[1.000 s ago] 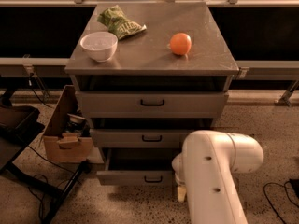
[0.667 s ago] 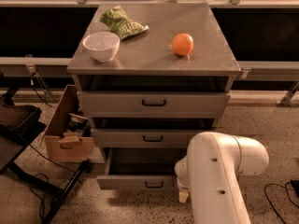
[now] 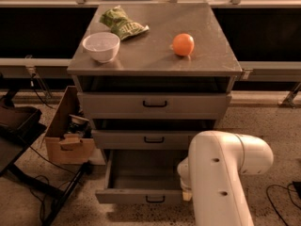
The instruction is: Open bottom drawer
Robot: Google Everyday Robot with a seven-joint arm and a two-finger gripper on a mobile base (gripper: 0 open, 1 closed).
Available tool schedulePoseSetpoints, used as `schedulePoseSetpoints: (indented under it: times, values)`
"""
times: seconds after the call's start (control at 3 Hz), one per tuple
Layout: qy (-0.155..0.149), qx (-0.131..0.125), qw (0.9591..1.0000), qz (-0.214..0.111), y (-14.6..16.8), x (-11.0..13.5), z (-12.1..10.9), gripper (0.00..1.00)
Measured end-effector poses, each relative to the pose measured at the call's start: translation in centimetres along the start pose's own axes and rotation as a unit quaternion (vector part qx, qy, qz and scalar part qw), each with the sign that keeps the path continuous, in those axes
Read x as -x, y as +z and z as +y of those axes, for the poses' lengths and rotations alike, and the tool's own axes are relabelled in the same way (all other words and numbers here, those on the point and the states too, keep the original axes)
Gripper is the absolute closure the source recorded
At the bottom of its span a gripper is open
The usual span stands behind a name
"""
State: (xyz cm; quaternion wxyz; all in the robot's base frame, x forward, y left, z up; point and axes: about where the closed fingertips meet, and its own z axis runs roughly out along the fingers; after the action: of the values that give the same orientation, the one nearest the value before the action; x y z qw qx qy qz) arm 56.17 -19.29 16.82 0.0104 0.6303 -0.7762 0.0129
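The bottom drawer point(image 3: 139, 196) of the grey metal cabinet point(image 3: 155, 65) stands pulled out towards me. Its plain grey inside point(image 3: 141, 171) shows, and its small dark bar handle point(image 3: 155, 199) sits at the centre of the short front panel. The middle drawer point(image 3: 150, 139) and the top drawer point(image 3: 154, 104) are pushed in. My white arm point(image 3: 221, 173) fills the lower right. My gripper point(image 3: 186, 192) is mostly hidden behind the arm, at the right end of the bottom drawer's front, to the right of the handle.
On the cabinet top lie a white bowl point(image 3: 101, 46), a green bag point(image 3: 121, 23) and an orange point(image 3: 183, 44). An open cardboard box point(image 3: 66, 135) stands on the floor at the left, next to a black stand point(image 3: 19, 126) and cables point(image 3: 47, 159).
The bottom drawer has slid further out towards me and more of its inside shows. My arm has drawn back with it.
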Motion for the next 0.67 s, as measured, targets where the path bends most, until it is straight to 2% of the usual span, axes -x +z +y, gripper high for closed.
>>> schedulePoseSetpoints:
  times: [0.33, 0.67]
  values:
    - [0.011, 0.003, 0.9999, 0.009, -0.46, -1.28, 2.45, 1.00]
    - [0.012, 0.002, 0.9999, 0.010, -0.36, -1.33, 2.62, 1.00]
